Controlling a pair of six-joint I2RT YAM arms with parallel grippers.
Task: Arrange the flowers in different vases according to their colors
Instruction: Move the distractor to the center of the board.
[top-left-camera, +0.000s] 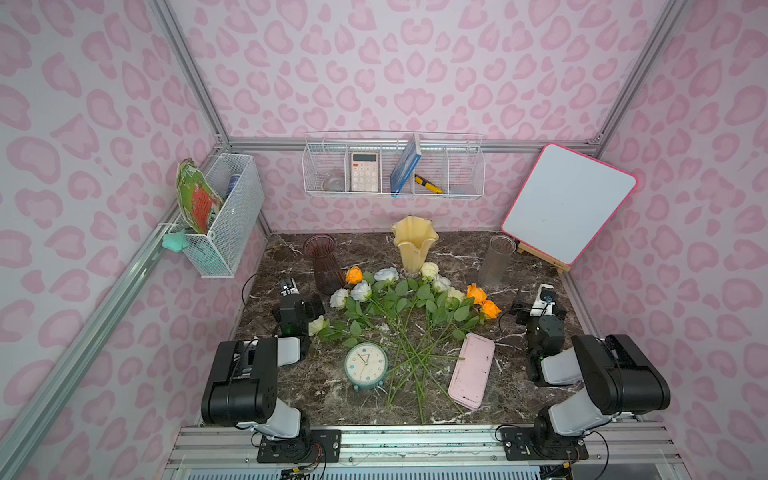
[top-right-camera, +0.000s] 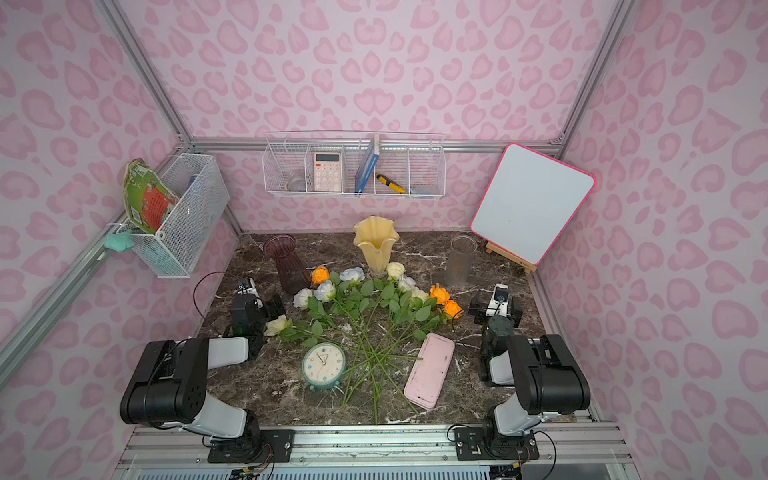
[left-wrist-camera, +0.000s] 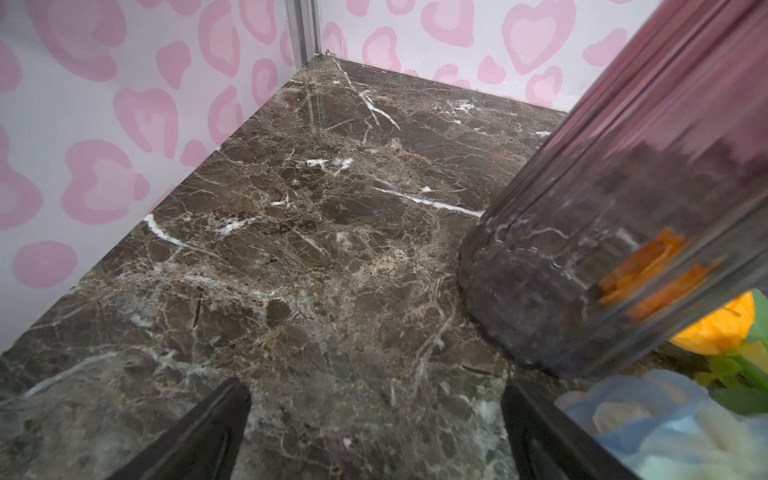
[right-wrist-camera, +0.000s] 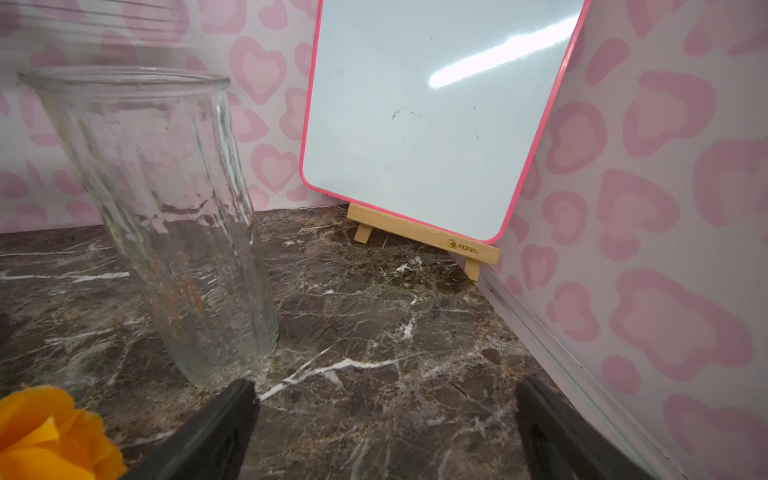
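Note:
The flowers (top-left-camera: 399, 307) lie in a loose pile mid-table, stems crossing toward the front; heads are orange, cream-white and pale blue. All vases stand empty behind them: a dark purple ribbed one (top-left-camera: 323, 264), a pale yellow one with a wavy rim (top-left-camera: 414, 243), and a clear glass one (top-left-camera: 496, 262). My left gripper (left-wrist-camera: 376, 399) is open above bare marble, just left of the purple vase (left-wrist-camera: 615, 208), with an orange rose (left-wrist-camera: 719, 328) beyond it. My right gripper (right-wrist-camera: 384, 399) is open and holds nothing, beside the clear vase (right-wrist-camera: 166, 216).
A mint alarm clock (top-left-camera: 366, 363) and a pink case (top-left-camera: 472, 370) lie at the front among the stems. A pink-framed whiteboard (top-left-camera: 569, 203) leans on a wooden easel at the back right. White wire baskets (top-left-camera: 394, 166) hang on the walls.

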